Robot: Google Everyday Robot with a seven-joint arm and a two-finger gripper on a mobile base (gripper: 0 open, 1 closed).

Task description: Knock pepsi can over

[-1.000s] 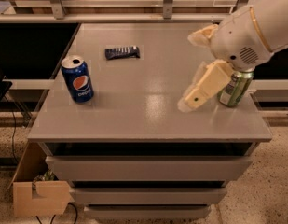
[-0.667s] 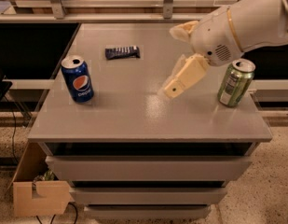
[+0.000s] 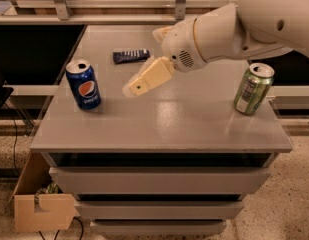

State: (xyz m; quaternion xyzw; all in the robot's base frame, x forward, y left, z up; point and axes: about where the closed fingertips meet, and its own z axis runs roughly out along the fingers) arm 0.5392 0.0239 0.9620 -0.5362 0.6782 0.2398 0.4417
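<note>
The blue pepsi can (image 3: 83, 84) stands upright near the left edge of the grey table (image 3: 194, 124), its silver top open. My gripper (image 3: 136, 86) hangs over the middle of the table, its cream finger pointing down and left toward the can. It is to the right of the can, about a can's width away, and touches nothing. The white arm reaches in from the upper right.
A green and silver can (image 3: 252, 89) stands upright near the table's right edge. A dark blue snack wrapper (image 3: 131, 56) lies flat at the back, behind the gripper. Drawers sit under the tabletop. A cardboard box (image 3: 39, 211) is on the floor at lower left.
The arm and gripper have swung left across the table, from beside the green can to the middle, closer to the pepsi can. Both cans stand where they were.
</note>
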